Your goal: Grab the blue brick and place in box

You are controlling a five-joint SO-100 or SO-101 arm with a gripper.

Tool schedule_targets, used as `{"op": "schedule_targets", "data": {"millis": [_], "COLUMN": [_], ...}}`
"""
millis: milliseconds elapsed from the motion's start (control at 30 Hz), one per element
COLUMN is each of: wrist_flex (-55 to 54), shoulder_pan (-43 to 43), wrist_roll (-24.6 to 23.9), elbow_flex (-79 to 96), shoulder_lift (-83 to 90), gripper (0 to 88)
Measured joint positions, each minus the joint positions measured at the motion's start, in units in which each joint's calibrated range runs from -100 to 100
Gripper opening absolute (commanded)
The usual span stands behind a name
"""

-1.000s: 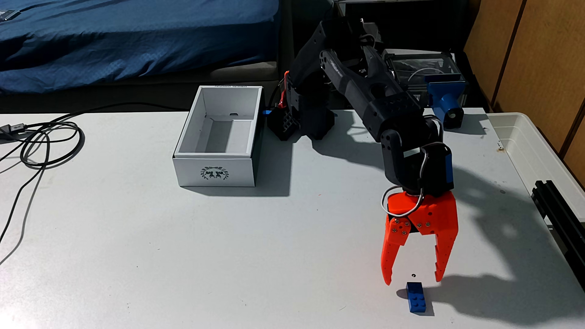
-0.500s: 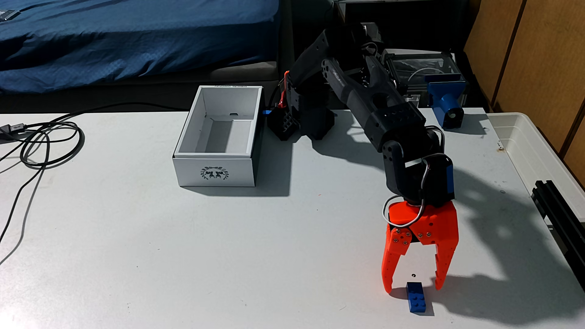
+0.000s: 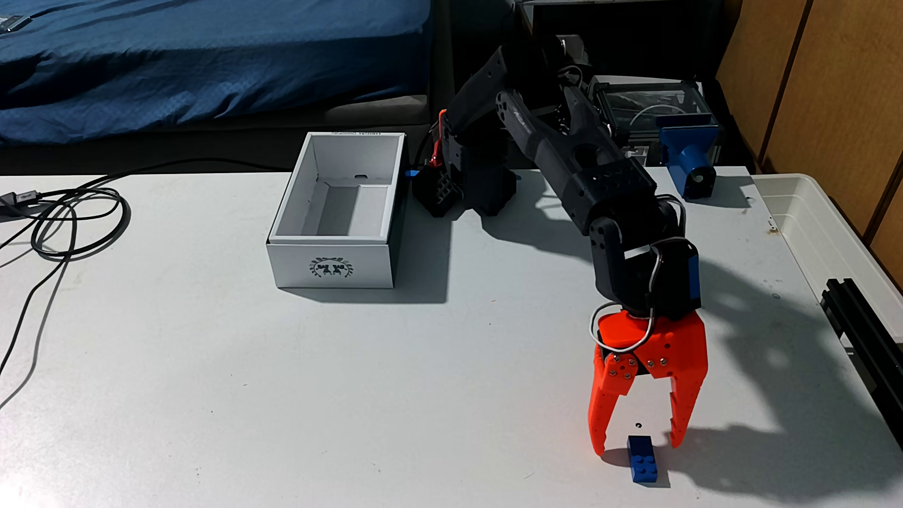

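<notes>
In the fixed view the small blue brick (image 3: pixel 642 460) lies on the white table near the front edge, studs up, its long side running toward the camera. My orange gripper (image 3: pixel 637 446) hangs open, pointing down, its two fingertips low at either side of the brick's far end; whether they touch the brick I cannot tell. Far to the left and back stands the open white box (image 3: pixel 337 266) with a dark wreath emblem on its front.
Coiled black cables (image 3: pixel 73 220) lie at the table's left. A blue plastic device (image 3: pixel 688 161) stands back right behind the arm, a translucent white tub (image 3: pixel 821 234) at the right edge, and a black rail (image 3: pixel 865 322) at the far right.
The gripper has come down slightly at the brick's far end. The fingers stayed open. Brick and box have not moved.
</notes>
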State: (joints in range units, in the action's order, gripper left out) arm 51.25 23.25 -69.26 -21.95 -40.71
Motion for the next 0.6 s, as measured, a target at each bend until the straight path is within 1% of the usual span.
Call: {"op": "schedule_targets", "data": {"millis": [333,600], "wrist_flex": [0.35,2.72], "shoulder_pan": [0.00,0.00], "wrist_roll": [2.74,3.42], "elbow_flex": [0.00,0.00], "shoulder_lift": [0.00,0.00], "gripper": [26.2,26.2]}}
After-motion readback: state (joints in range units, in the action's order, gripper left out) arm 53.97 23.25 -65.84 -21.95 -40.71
